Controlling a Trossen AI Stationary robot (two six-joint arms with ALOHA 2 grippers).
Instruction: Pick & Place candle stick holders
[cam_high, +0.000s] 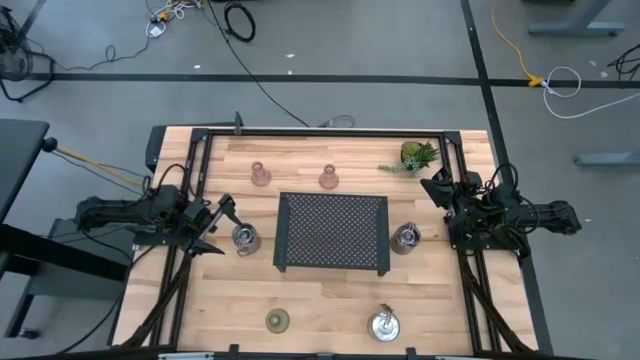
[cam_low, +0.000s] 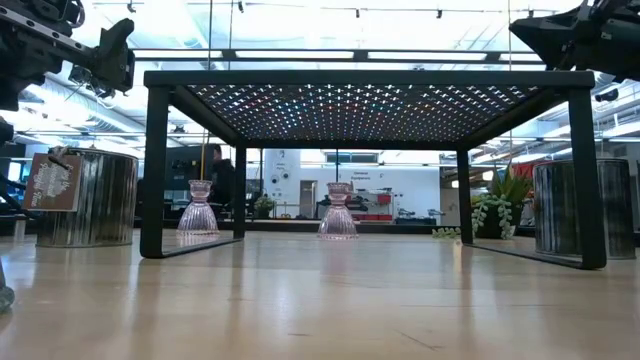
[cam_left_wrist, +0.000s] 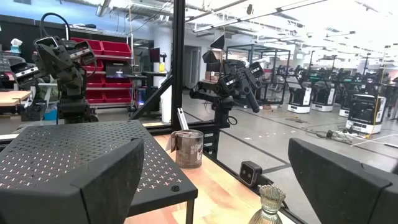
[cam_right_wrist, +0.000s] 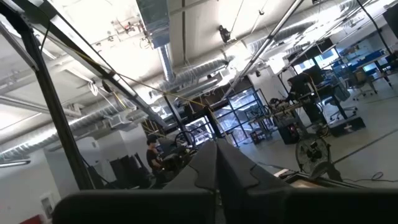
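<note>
The black tray (cam_high: 332, 232) stands on legs at the middle of the wooden table (cam_high: 320, 300). Two pink holders (cam_high: 260, 175) (cam_high: 328, 178) stand at its 11 and 12 o'clock, apart from each other. One silver holder (cam_high: 244, 237) sits just beside the tray at 9 o'clock, a second silver holder (cam_high: 406, 236) just beside it at 3 o'clock. The third silver holder (cam_high: 385, 324) is near the table's front edge at 5 o'clock, and the green holder (cam_high: 277, 320) at 7 o'clock. A small plant (cam_high: 415, 156) lies at 1 o'clock. The left gripper (cam_high: 222, 220) hangs just beside the 9 o'clock silver holder, fingers spread, empty. The right gripper (cam_high: 436, 188) waits at 2 o'clock near the plant, fingers pressed together
</note>
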